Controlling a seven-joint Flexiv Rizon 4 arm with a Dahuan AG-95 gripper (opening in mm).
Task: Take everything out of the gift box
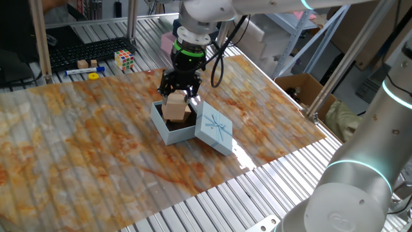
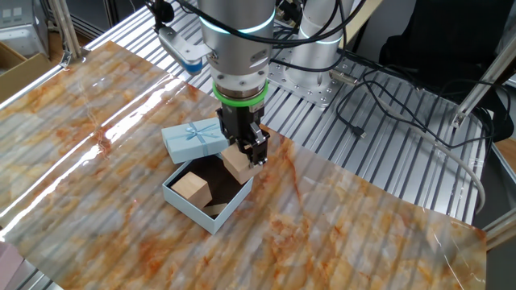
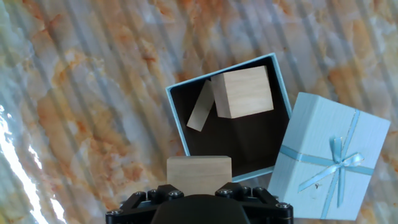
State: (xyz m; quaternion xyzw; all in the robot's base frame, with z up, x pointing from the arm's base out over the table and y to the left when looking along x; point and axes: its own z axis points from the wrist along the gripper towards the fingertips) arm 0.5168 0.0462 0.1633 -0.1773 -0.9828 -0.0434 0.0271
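The pale-blue gift box (image 1: pixel 159 119) stands open in the middle of the table, dark brown inside. Its lid (image 1: pixel 214 129) with the ribbon bow leans against its right side. My gripper (image 1: pixel 177 100) is shut on a light-tan wooden block (image 1: pixel 174 108) and holds it tilted just above the box. In the other fixed view the held block (image 2: pixel 239 162) hangs over the box's far rim (image 2: pixel 211 222). A second block (image 3: pixel 242 92) lies inside the box, with a thin tan piece (image 3: pixel 200 114) leaning beside it. The hand view shows the held block (image 3: pixel 199 173) between my jaws.
A Rubik's cube (image 1: pixel 125 59), a small wooden block (image 1: pixel 82 64) and a yellow ring (image 1: pixel 94 76) lie at the far left edge. A pink box (image 1: pixel 168 44) sits behind the arm. A brown carton (image 1: pixel 302 87) stands off the table's right side.
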